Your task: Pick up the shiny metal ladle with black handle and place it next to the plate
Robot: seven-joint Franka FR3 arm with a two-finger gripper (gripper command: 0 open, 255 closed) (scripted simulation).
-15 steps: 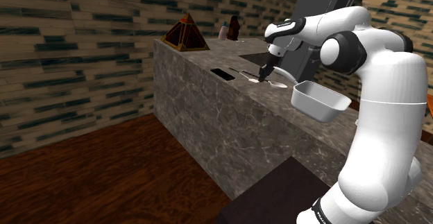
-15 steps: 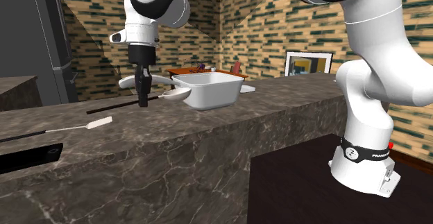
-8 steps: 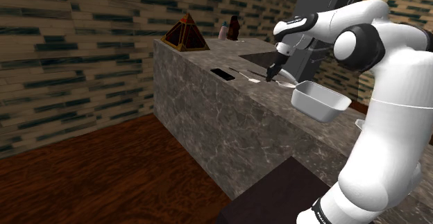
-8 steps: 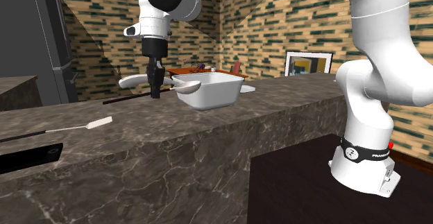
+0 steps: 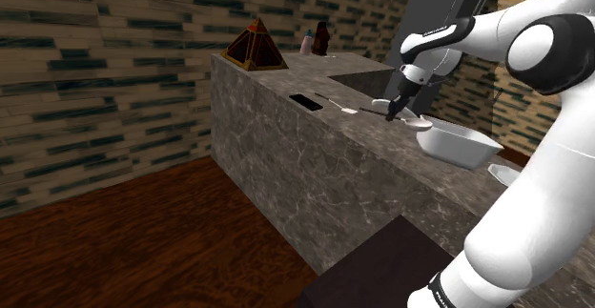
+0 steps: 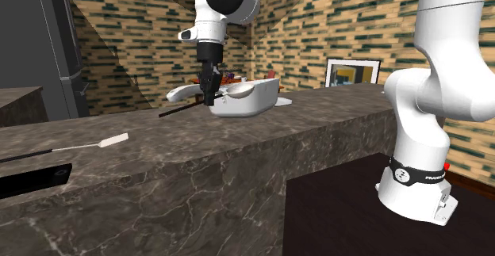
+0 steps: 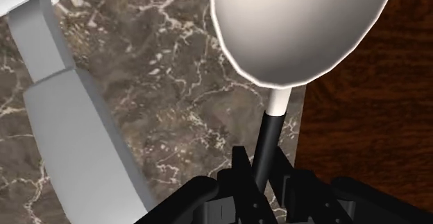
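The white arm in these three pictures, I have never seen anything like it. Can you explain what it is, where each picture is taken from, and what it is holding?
It is a white robot arm with dark joints, standing beside a dark marble counter. The pictures are simulator renders, not photos. One looks down from a camera beside the arm's stand. One looks along the counter from another spot. One comes from a camera on the hand itself, looking along the fingers. The black two-finger gripper is shut on the black handle of a ladle with a pale shiny bowl. On the counter lie a white rectangular tub, a thin tool with a flat white end and a flat black slab.
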